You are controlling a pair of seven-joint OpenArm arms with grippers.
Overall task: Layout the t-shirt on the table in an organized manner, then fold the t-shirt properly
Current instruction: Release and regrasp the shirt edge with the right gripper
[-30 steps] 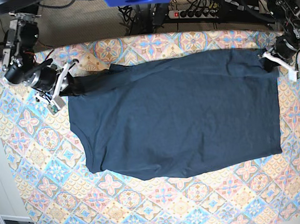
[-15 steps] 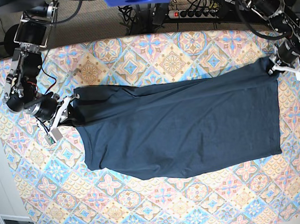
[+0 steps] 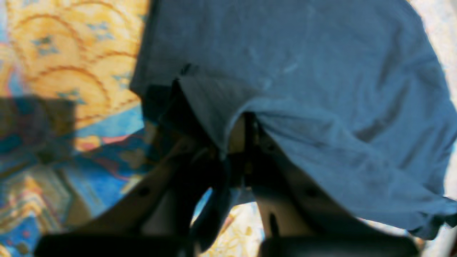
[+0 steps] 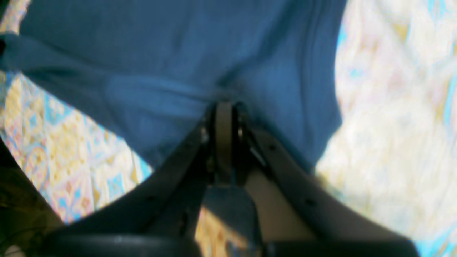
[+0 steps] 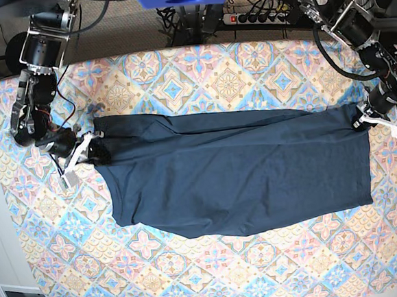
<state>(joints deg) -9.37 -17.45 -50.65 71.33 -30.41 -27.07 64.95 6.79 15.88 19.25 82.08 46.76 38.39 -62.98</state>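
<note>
We pinch the t-shirt [image 5: 242, 179] between both hands, left hand [image 5: 362, 118] and right hand [image 5: 92, 148] at opposite ends; worktop [image 5: 215, 271] beneath.

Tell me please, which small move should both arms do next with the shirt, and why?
Probably bring both held corners a little further toward the near hem, then lower them. The left gripper and right gripper, jaws shut on cloth, hold the far edge of the t-shirt folded partway over itself, while its near edge lies flat on the table. The fold looks unfinished.
</note>
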